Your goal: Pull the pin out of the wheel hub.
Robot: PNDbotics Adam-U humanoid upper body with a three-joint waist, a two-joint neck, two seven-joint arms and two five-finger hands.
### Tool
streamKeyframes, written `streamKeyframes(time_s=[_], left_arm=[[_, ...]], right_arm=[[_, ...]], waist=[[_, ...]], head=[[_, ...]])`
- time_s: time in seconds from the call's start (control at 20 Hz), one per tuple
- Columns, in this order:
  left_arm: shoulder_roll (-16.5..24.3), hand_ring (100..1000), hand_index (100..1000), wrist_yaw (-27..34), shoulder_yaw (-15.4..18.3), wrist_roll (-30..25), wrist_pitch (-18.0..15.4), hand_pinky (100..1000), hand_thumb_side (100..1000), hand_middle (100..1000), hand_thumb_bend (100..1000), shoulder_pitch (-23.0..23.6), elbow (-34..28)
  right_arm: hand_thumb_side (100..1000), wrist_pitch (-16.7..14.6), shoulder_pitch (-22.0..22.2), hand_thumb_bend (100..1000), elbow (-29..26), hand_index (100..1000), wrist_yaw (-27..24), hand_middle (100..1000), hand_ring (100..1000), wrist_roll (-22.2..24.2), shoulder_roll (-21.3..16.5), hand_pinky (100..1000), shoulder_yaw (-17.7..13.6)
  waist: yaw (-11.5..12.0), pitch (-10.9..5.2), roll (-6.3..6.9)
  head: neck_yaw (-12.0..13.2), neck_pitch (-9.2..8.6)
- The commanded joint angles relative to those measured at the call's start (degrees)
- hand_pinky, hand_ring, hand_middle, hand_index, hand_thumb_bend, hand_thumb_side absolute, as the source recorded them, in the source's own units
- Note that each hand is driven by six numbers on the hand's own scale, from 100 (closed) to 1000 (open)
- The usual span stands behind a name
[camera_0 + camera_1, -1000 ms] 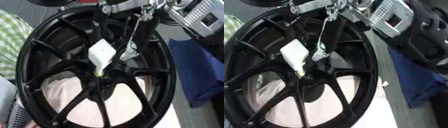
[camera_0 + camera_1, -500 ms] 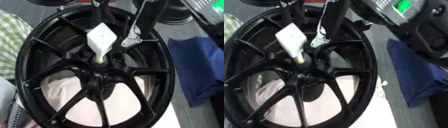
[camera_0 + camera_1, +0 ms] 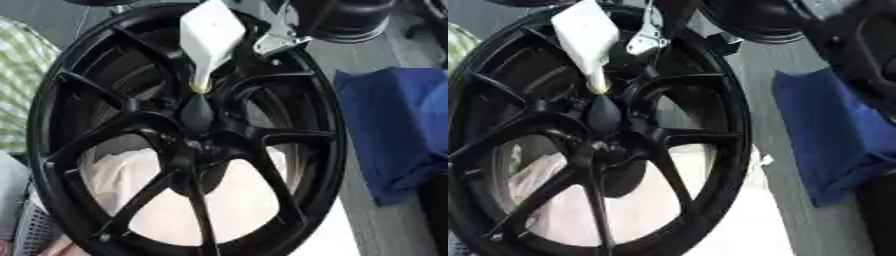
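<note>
the black wheel hub [image 3: 188, 150] lies flat and fills the view, pale cloth [image 3: 236, 200] showing between its spokes and a blue cloth [image 3: 394, 135] lying well off to the right. the pin [image 3: 208, 42] is a white piece with a broad diamond-shaped head narrowing to a yellowish tip, and that tip hangs just above the dark cone at the hub's centre, apart from it or barely so (the gap is too fine to call). the right hand [image 3: 658, 25] comes in at the top edge just beside the pin's head; its fingers are cut off by the frame, so i cannot tell how far they are closed or whether they have hold of the pin. the left hand is not in view. the risks, as i judge them: a sideways drift could knock the tip against a spoke, the pin could drop between the spokes onto the cloth beneath, or a snag could shift the wheel.
</note>
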Motion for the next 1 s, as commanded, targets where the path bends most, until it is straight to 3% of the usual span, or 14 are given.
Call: streamKeyframes(time_s=[0.05, 0.3, 0.55, 0.75, 1.0], left_arm=[[1.41, 743, 685, -0.35, 0.72, 0.19, -0.13, 712, 752, 607, 308, -0.03, -0.76], [1.42, 743, 685, -0.41, 0.85, 0.28, -0.15, 712, 751, 607, 307, 0.05, -0.80], [1.36, 743, 685, -0.45, 1.02, 0.45, -0.18, 712, 751, 607, 307, 0.10, -0.85], [1.28, 744, 685, -0.53, 1.19, 0.58, -0.21, 712, 751, 607, 307, 0.05, -0.94], [1.24, 744, 685, -0.63, 1.68, 1.10, -0.26, 712, 750, 607, 307, 0.23, -1.06]], right_arm=[[173, 0.14, 0.11, 424, -0.17, 454, -1.33, 389, 656, -0.88, -3.03, 764, -2.39], [170, 0.37, 3.72, 411, -0.47, 451, -2.69, 386, 659, -3.08, -6.29, 766, -6.01], [169, 0.44, 10.23, 395, -0.89, 447, -5.33, 382, 662, -6.71, -11.05, 769, -11.35], [166, 0.32, 17.84, 387, -0.59, 446, -7.06, 380, 664, -10.51, -15.29, 771, -16.88], [159, 0.21, 29.90, 389, 5.23, 446, -6.31, 381, 665, -17.25, -19.16, 771, -25.52]], waist=[[-0.16, -1.91, 0.52], [-0.52, -1.89, 0.67], [-0.80, -1.72, 0.75], [-0.99, -1.49, 0.88], [-1.59, -1.32, 1.15]], head=[[0.41, 0.20], [0.60, 0.27], [0.82, 0.25], [0.75, 0.13], [0.87, 0.03]])
